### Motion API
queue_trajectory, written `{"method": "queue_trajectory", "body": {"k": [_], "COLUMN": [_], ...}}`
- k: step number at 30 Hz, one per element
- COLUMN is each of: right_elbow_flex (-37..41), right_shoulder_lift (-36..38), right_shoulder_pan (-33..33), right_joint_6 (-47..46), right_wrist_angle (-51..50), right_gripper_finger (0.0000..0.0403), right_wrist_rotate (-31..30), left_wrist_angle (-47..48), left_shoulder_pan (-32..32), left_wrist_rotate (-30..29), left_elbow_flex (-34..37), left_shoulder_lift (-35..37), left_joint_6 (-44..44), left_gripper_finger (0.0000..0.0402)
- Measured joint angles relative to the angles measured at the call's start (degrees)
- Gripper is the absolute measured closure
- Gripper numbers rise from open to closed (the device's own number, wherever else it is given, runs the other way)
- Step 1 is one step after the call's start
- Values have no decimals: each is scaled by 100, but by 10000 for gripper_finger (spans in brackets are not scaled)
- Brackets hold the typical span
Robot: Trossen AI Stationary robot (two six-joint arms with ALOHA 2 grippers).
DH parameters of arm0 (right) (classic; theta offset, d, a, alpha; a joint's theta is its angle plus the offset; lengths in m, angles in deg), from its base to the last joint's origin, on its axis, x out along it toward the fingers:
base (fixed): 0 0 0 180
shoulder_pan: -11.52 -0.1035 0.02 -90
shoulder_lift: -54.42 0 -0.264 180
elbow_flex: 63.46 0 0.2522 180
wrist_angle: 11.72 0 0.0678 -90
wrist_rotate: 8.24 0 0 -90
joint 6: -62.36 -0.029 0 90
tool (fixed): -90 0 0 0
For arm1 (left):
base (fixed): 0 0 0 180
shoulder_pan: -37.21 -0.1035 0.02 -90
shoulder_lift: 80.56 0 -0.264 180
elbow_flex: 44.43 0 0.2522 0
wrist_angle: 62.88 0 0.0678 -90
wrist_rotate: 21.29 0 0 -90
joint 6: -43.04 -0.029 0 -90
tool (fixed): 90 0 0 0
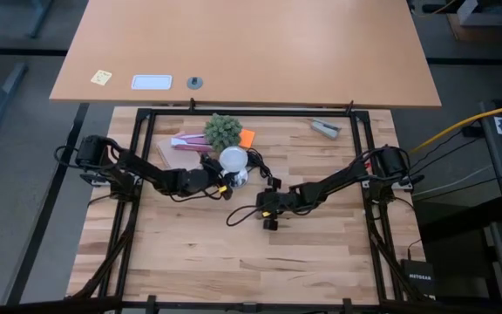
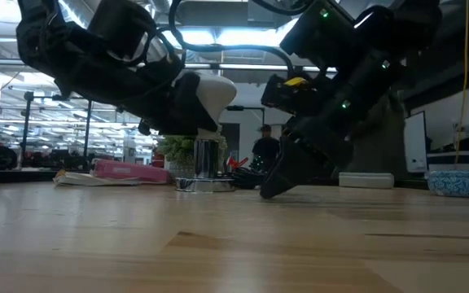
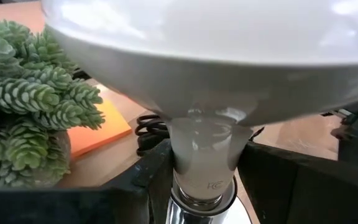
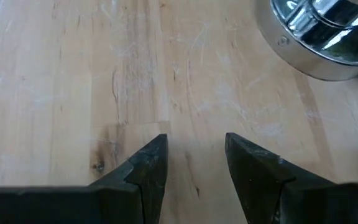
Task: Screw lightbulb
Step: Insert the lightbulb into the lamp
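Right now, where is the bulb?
In the high view the bulb stands upright just left of table centre, on the chrome socket, gripped by the left gripper, beside the green plant.

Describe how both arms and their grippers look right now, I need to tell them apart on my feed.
Both arms are dark, jointed and near identical, with black cables looping along them. The left gripper shows a small yellow marking; the right gripper has two dark wedge-shaped fingers. Green indicator lights glow on one arm in the low view.
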Motion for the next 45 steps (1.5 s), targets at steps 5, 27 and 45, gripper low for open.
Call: {"method": "queue_trajectory", "body": {"k": [5, 27, 45], "right_elbow_flex": [2, 2, 2], "right_shoulder_lift": [299, 988, 851], "right_shoulder_pan": [0, 0, 0], "right_joint_6": [148, 279, -40], "right_wrist_angle": [-280, -988, -940], "right_gripper_finger": [235, 235, 235], "right_wrist_rotate": [-131, -699, -697], "left_wrist_angle": [-37, 47, 77], "left_shoulder_pan": [76, 224, 493], "left_wrist_rotate": [69, 99, -409], "left_elbow_flex": [0, -804, -798], "left_shoulder_lift": [-36, -734, -734], "left_joint_6": [169, -298, -683], "left_gripper_finger": [251, 251, 251]}}
